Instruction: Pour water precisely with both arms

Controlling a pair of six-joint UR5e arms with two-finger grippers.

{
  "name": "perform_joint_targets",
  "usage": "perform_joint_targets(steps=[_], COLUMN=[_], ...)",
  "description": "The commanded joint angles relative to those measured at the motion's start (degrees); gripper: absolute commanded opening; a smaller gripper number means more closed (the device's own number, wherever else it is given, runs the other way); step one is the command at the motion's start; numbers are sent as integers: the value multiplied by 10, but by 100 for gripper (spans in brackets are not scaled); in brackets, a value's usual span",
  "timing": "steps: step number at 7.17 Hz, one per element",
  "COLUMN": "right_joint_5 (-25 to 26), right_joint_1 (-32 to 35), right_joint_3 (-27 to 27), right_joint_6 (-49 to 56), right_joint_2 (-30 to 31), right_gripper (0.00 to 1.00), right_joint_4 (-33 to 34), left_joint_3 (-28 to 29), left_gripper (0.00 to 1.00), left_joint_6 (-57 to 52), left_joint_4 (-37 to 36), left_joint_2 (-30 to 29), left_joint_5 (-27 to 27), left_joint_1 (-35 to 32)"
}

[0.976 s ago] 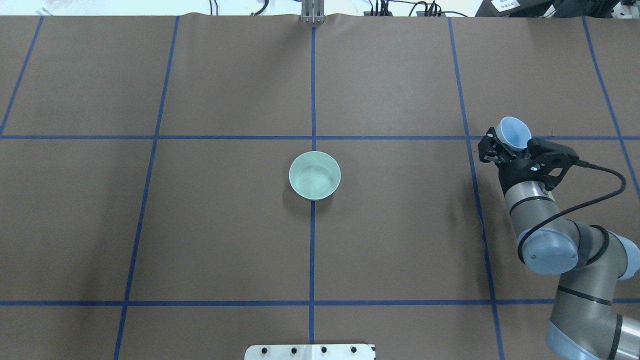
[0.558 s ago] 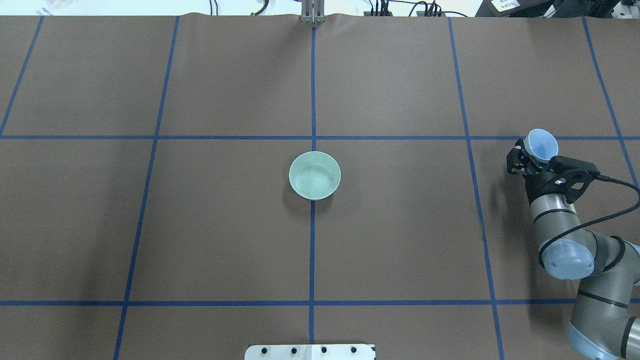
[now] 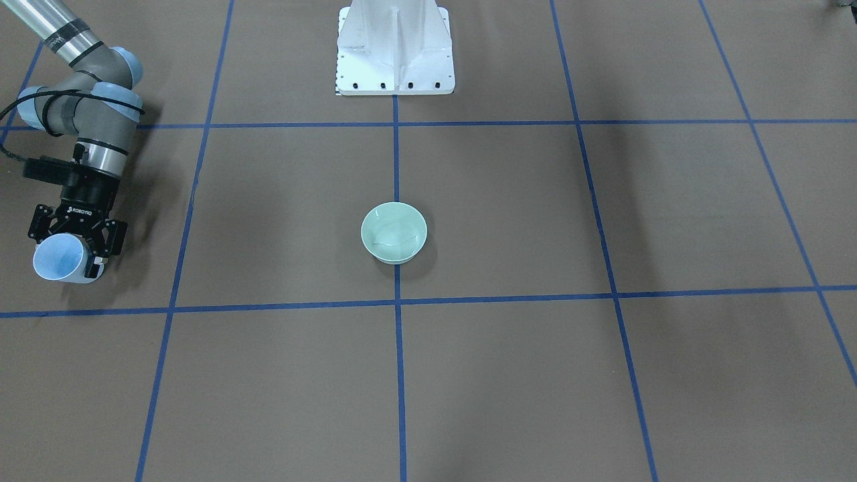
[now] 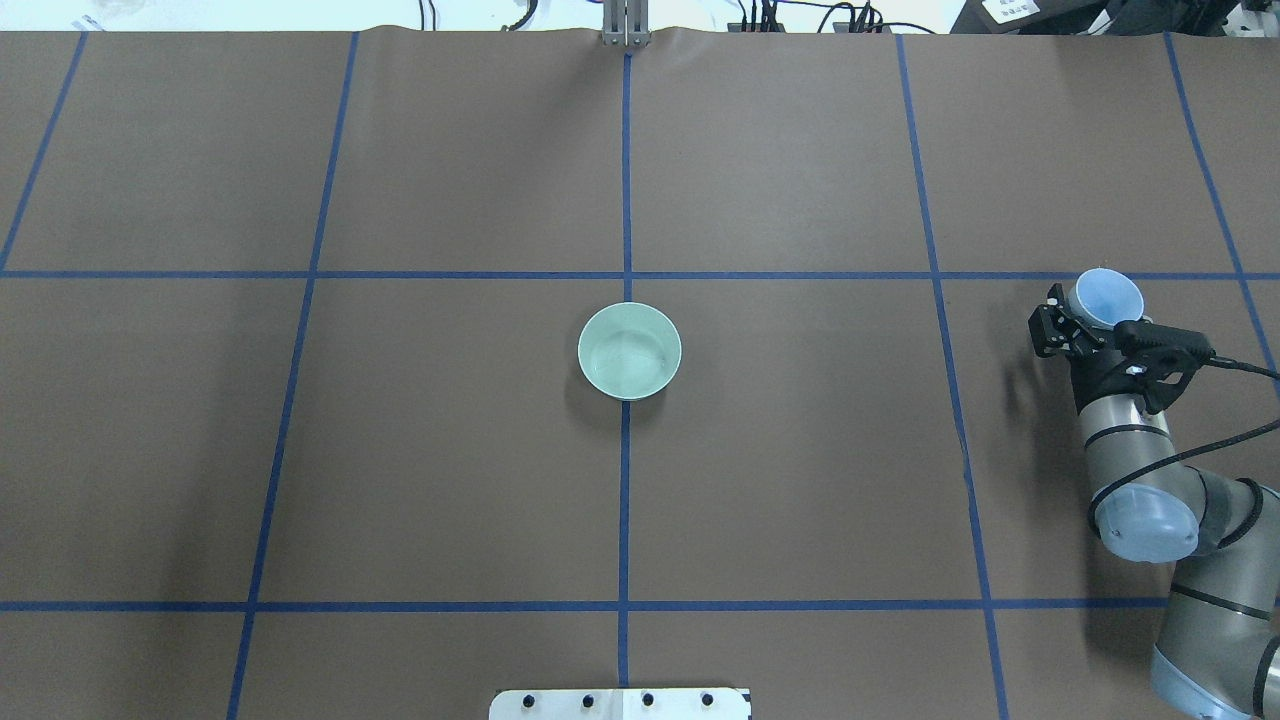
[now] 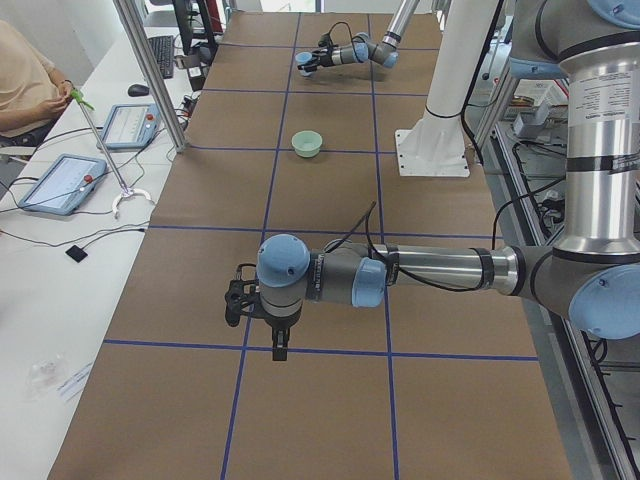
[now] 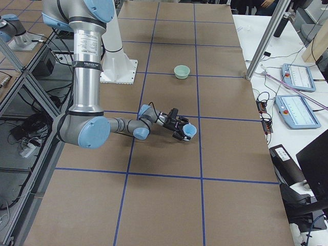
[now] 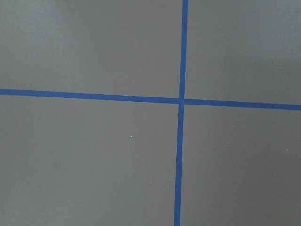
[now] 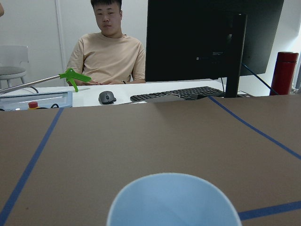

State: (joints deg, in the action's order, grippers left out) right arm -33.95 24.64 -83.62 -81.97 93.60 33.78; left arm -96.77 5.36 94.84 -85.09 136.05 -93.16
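A pale green bowl point(image 4: 630, 351) point(image 3: 394, 232) stands at the table's centre on a blue tape line. Faint ripples of water point(image 4: 625, 358) glint inside it. My right gripper point(image 4: 1090, 312) point(image 3: 70, 253) is far off at the table's right side, opening around a light blue cup point(image 4: 1105, 297) point(image 3: 59, 260) point(image 8: 174, 200). I see no water in the cup. My left gripper point(image 5: 258, 318) hangs over bare table at the left end and shows only in the exterior left view. I cannot tell whether it is open or shut.
The white pedestal point(image 3: 395, 50) is bolted at the robot's edge. Beyond the far edge sit a person point(image 8: 107, 47), a monitor point(image 8: 211, 40) and a keyboard point(image 8: 176, 94). An aluminium post point(image 5: 150, 70) and tablets point(image 5: 60, 183) line the operators' side.
My right arm has carried the blue cup further right and nearer the robot, away from the bowl. The bowl has not moved.
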Motion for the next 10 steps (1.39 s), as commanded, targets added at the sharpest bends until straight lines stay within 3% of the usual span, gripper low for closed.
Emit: perform_joint_targets(steps=[1,5,8,9,10], right_joint_5=[19,49,44,24,-38], right_joint_1=[4,44,62,73,92], right_joint_3=[0,-8,-33,-50,-58], right_joint_6=[5,15,60,86,97], right_joint_2=[-1,-2,-6,-8,-13], right_gripper=[100,100,100,100,100], right_joint_4=[0,-1,-1,0,0], left_joint_3=[0,0,0,0,0], left_gripper=[100,100,100,100,100], left_joint_6=[0,0,-1,-1,0], left_joint_4=[0,0,0,-1,-1], left_joint_2=[0,0,2,1,-2], left_joint_5=[0,0,0,0,0], left_joint_1=[0,0,0,0,0])
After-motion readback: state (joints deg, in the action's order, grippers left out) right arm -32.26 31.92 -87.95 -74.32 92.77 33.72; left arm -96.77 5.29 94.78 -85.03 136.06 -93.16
